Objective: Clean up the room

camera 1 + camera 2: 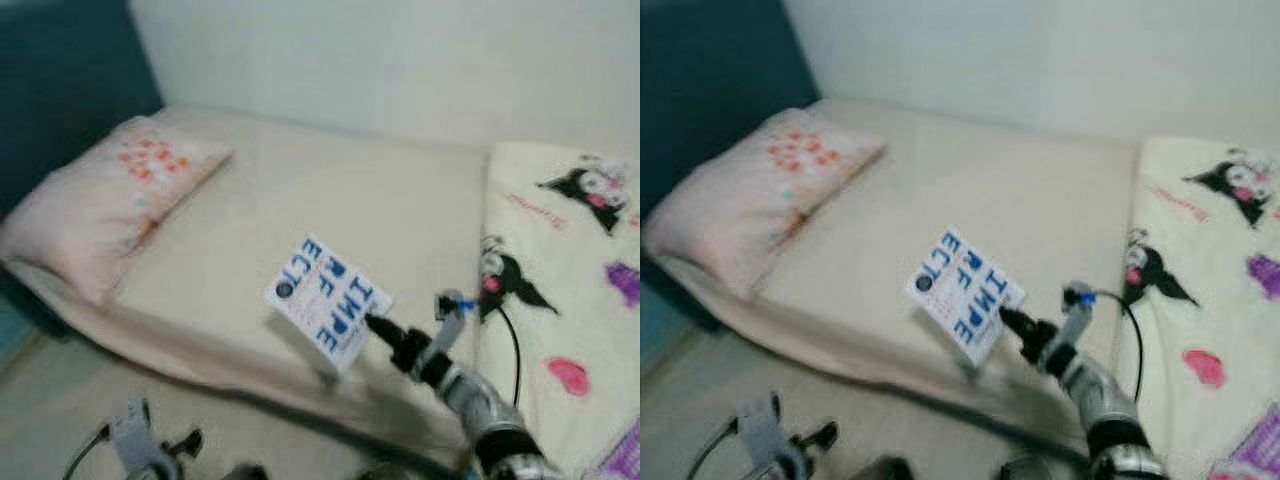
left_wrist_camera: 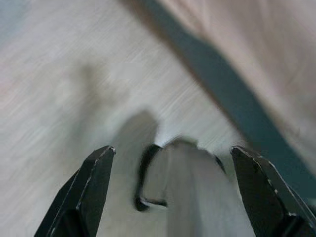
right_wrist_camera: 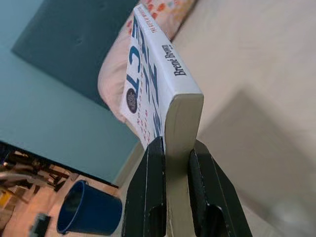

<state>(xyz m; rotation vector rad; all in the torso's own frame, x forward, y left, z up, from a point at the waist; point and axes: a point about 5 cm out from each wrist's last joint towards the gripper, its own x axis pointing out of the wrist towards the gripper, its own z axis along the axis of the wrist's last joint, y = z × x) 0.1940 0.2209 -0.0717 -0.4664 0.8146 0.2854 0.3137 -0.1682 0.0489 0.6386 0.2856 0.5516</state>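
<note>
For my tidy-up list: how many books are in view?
1. The book is gripped in the right tool, held above the bed. Others may be hidden.

The right gripper [image 1: 1008, 322] clamps a white book [image 1: 965, 296] by its lower corner, holding it above the bed [image 1: 1040, 200] (cream sheet). A pink pillow [image 1: 760, 195] lies at the bed's head, well apart from the book. A cartoon-print blanket [image 1: 1210, 290] covers the bed's other side.
</note>
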